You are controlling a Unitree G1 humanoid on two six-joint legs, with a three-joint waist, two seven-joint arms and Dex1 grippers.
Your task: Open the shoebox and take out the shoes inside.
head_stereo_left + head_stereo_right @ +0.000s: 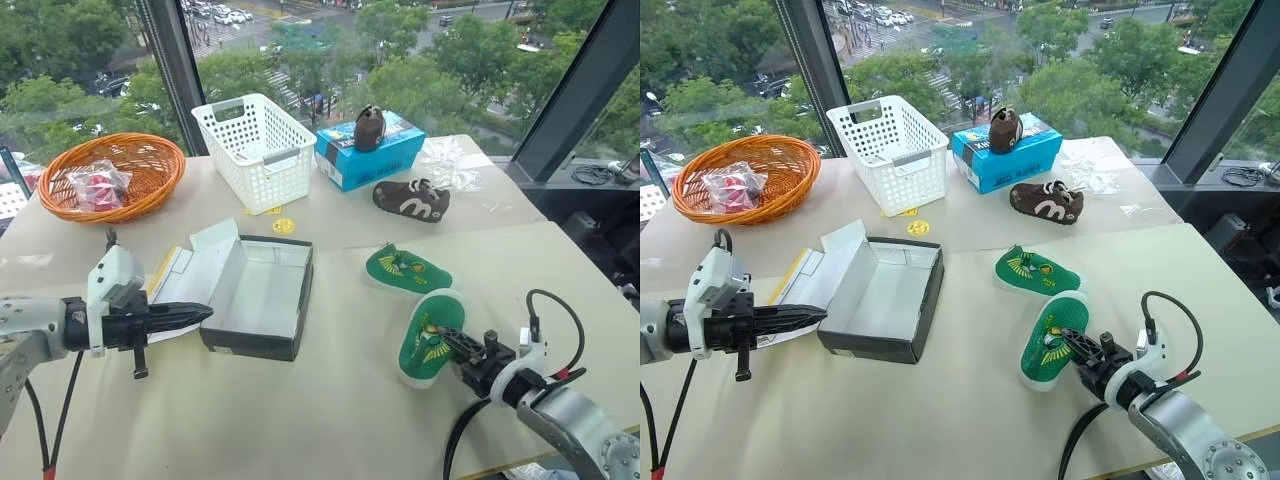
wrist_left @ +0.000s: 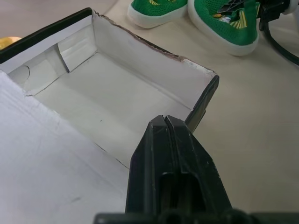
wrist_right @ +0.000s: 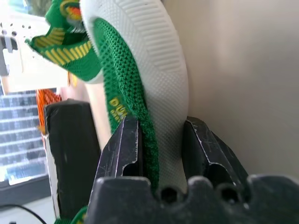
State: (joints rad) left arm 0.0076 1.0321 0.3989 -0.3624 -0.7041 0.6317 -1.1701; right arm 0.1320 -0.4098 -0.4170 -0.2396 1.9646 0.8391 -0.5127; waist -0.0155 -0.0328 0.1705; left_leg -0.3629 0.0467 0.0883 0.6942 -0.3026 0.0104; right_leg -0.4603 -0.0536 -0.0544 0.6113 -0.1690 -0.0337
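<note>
Shoes (image 1: pixel 405 270) sit outside the shoebox (image 1: pixel 256 290), near the desk's (image 1: pixel 300 420) right edge. My right hand (image 1: pixel 448 347) grips the nearer shoe (image 1: pixel 431 335); I should set it flat before releasing. My left hand (image 1: pixel 205 313) is closed, empty.

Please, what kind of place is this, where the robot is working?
Probably an upper-floor room set up for tabletop tests: tall windows overlook treetops and a street far below, and the tables carry staged props such as an open shoebox, a white basket and a wicker basket.

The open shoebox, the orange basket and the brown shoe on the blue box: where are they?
open shoebox (image 1: pixel 262 285), left eye view, white inside floor.
orange basket (image 1: pixel 150 160), left eye view, woven wall.
brown shoe (image 1: pixel 369 127), left eye view, its side.
</note>
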